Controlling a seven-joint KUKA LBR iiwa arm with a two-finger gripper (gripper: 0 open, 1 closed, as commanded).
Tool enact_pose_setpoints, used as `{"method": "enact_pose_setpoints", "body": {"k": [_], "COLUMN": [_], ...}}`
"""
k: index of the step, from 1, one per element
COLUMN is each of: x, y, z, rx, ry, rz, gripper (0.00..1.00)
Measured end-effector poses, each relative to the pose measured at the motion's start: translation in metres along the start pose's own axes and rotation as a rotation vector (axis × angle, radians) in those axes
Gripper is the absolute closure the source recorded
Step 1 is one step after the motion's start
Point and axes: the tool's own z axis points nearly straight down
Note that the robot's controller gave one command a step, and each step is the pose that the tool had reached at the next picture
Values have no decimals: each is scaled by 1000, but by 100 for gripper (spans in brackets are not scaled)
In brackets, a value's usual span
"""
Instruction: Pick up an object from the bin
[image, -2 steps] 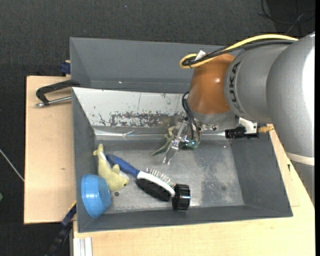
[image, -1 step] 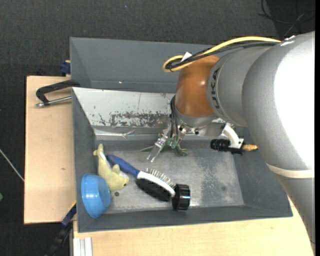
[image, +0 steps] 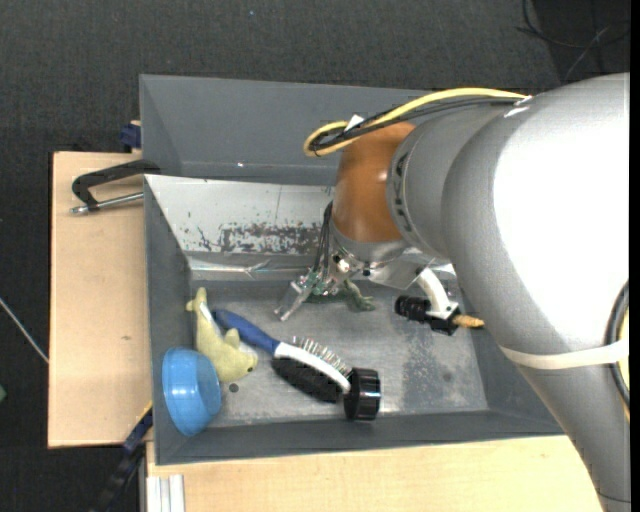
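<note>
The gripper (image: 323, 303) is seen low over the back half of the bin (image: 165, 290), just in front of the scuffed rear wall. Its two fingers (image: 290, 304) are splayed wide, one slanting left and one right, and a small green thing is seen between them.

The next nearest thing, a small black-and-white piece (image: 428, 305) with an orange tip, is found just beside the gripper on the right, apart from the fingers. In front of the gripper, nearer the front wall, a blue-handled brush (image: 285, 347) with white bristles is laid slantwise, and a black oblong thing (image: 325, 383) with a round cap is pressed against it. Whether those two are joined cannot be told. Further left, a yellow toy animal (image: 222, 347) is lying against a blue bowl (image: 188, 390) in the front left corner, well apart from the gripper.

The gripper's upper body is covered by the orange cover (image: 365, 195) and the broad grey arm (image: 520, 210), by which the bin's right side is also hidden. The small green bit at the root of the fingers is too small to be made out.
</note>
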Motion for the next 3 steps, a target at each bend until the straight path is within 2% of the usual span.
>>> {"method": "enact_pose_setpoints", "body": {"k": [1,2,3], "x": [-4,-11,-11], "y": [-13,-16,-14], "z": [-1,-2,-24], "rx": [-10,-10,1], "ry": [1,-14,0], "rz": [69,75,73], "gripper": [0,100,100]}}
